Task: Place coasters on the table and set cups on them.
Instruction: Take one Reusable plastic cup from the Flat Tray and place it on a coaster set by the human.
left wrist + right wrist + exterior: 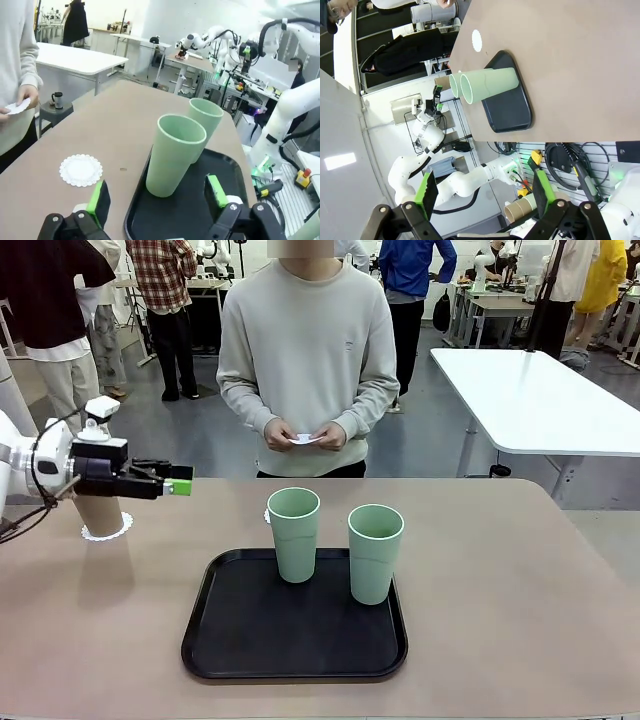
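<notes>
The left gripper [180,480] hangs over the beige table's [500,580] left end, jaws apart and holding nothing, just in front of the tan-brown cup [98,512], which stands on a doily coaster [105,533]; the right gripper [485,187] is spread wide too, and empty. Two mint green cups [294,535] [375,552] stand upright on the black tray [240,640]; a second coaster [81,170] lies bare just beyond the tray; the person's hands [305,432] hold a third coaster [305,439].

Beige desk [500,580]: black tray [300,640] mid-desk, one coaster [80,170] just behind tray's left corner, second coaster [108,537] well left of tray.
</notes>
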